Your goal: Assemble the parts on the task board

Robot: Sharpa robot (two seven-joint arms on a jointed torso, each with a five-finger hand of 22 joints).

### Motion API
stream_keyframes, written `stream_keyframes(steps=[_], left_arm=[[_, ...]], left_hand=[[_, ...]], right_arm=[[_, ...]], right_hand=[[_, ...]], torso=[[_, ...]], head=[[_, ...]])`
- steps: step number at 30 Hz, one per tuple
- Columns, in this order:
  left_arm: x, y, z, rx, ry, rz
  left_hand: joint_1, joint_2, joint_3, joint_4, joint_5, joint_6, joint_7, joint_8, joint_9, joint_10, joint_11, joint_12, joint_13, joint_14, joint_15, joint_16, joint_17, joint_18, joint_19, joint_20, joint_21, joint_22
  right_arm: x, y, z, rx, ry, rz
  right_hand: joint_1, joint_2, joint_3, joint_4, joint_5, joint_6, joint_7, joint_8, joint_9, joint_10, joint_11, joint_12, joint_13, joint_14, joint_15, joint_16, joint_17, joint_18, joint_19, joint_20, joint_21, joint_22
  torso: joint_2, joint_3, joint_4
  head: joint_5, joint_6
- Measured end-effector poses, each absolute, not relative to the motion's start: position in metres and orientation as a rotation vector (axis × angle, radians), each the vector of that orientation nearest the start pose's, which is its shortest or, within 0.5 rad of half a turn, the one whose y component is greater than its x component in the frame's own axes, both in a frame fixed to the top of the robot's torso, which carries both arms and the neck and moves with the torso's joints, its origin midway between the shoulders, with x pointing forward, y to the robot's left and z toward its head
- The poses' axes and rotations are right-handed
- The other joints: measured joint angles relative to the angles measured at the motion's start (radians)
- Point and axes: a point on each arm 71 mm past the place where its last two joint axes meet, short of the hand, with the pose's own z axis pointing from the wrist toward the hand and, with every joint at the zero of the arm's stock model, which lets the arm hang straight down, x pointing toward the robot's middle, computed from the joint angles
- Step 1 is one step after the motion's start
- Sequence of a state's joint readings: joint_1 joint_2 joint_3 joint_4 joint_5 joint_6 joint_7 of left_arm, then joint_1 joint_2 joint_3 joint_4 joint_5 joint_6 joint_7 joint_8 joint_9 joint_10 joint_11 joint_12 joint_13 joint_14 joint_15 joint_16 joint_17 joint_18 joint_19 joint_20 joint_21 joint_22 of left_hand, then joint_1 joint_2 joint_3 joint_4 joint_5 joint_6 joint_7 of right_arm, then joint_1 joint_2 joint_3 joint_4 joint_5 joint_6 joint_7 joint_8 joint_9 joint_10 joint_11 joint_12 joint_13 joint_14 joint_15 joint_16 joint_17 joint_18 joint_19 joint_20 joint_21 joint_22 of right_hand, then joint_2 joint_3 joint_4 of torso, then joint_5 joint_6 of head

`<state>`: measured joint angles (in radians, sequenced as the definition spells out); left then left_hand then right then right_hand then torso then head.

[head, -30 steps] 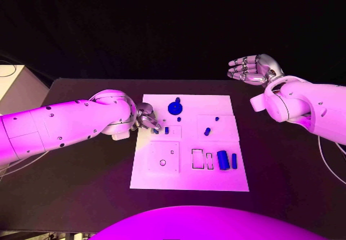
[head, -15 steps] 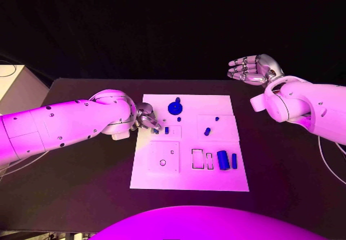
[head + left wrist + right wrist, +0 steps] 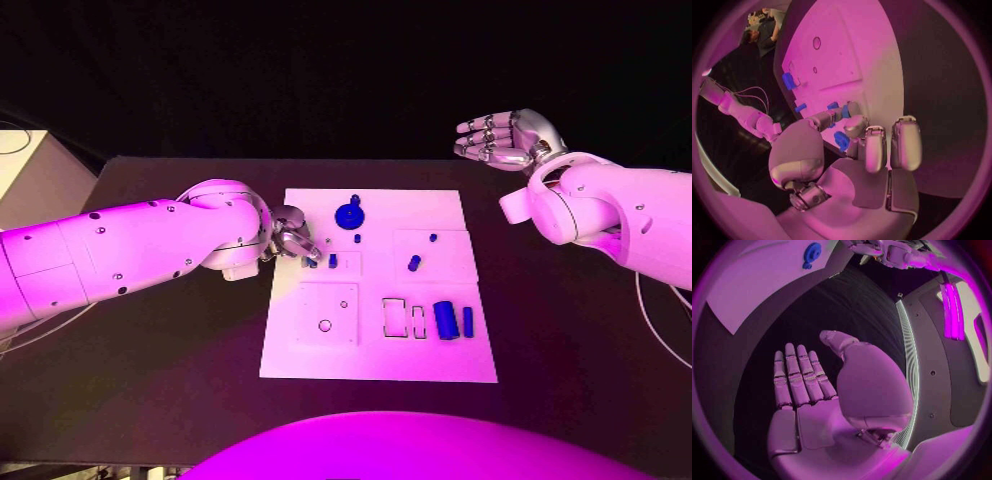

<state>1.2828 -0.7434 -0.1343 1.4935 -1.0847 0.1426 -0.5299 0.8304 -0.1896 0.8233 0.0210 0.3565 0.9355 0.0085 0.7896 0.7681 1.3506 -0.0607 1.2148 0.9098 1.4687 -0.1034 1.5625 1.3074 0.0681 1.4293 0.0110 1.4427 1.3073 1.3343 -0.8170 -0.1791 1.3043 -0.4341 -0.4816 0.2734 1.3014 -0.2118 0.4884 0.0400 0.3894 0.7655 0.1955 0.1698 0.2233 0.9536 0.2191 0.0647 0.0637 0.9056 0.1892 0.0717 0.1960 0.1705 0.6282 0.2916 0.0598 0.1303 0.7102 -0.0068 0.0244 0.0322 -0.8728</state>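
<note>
Left hand [image 3: 293, 240] fingers [image 3: 839, 114] are pinching a small blue part [image 3: 312, 262] at the white task board [image 3: 379, 355] edge. Blue pieces are sitting in board recesses. Right hand [image 3: 505, 136] is hovering open, empty.

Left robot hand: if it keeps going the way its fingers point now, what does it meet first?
Probably the small blue part just past the fingertips of the left robot hand on the task board. Depth is uncertain; a blue piece already sits at the fingertips in the wrist view.

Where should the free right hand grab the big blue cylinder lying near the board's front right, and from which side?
Grip the blue cylinder across its middle from above, fingers on its two long sides: it lies flat, running front to back. Mind the slim blue bar close beside it.
</note>
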Motion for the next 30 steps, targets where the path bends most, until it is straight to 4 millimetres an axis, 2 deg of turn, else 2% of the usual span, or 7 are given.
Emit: stream_keyframes(steps=[3,7,30], left_arm=[[0.4798,0.1782,-0.2217,-0.066,2.347,-0.395],[0.4784,0.1789,-0.2219,-0.079,2.353,-0.406],[0.4754,0.1787,-0.2232,-0.082,2.377,-0.419]], left_hand=[[0.019,-0.003,0.058,-0.016,0.001,-0.012,0.006,0.000,0.002,-0.004,0.003,-0.002,-0.007,0.000,0.000,0.000,0.000,0.000,0.000,0.000,-0.004,0.000],[0.039,0.002,0.076,0.002,0.001,-0.020,0.012,0.006,0.011,-0.007,0.007,-0.008,-0.018,0.000,0.000,0.000,0.000,0.000,-0.007,0.000,-0.008,0.000],[0.040,0.002,0.079,0.005,0.002,-0.023,0.013,0.018,0.017,-0.007,0.007,-0.019,-0.025,0.000,0.000,0.000,0.000,0.000,-0.007,0.000,-0.008,0.000]], right_arm=[[0.5344,-0.2711,-0.1656,0.692,1.437,1.012],[0.5344,-0.2712,-0.1660,0.693,1.439,1.011],[0.5340,-0.2712,-0.1672,0.696,1.447,1.011]], right_hand=[[0.000,0.000,0.000,0.000,0.000,0.000,0.000,0.000,0.000,0.000,0.000,0.000,0.000,0.000,0.000,0.000,0.000,0.000,0.000,0.000,0.000,0.000],[0.000,0.000,0.000,0.000,0.000,0.003,0.003,0.000,0.000,0.000,0.000,0.000,0.000,0.000,0.000,0.000,-0.001,0.000,0.000,0.000,0.000,-0.001],[0.000,0.000,0.000,0.000,0.000,0.004,0.004,0.000,0.000,0.000,0.000,0.000,0.000,0.000,0.000,0.000,-0.002,0.000,0.000,0.000,0.000,-0.003]], torso=[[0.000,-0.0002,-0.0003],[0.000,-0.0003,-0.0003],[0.000,0.0002,0.0006]], head=[[0.000,0.000],[-0.001,0.000],[0.000,0.000]])
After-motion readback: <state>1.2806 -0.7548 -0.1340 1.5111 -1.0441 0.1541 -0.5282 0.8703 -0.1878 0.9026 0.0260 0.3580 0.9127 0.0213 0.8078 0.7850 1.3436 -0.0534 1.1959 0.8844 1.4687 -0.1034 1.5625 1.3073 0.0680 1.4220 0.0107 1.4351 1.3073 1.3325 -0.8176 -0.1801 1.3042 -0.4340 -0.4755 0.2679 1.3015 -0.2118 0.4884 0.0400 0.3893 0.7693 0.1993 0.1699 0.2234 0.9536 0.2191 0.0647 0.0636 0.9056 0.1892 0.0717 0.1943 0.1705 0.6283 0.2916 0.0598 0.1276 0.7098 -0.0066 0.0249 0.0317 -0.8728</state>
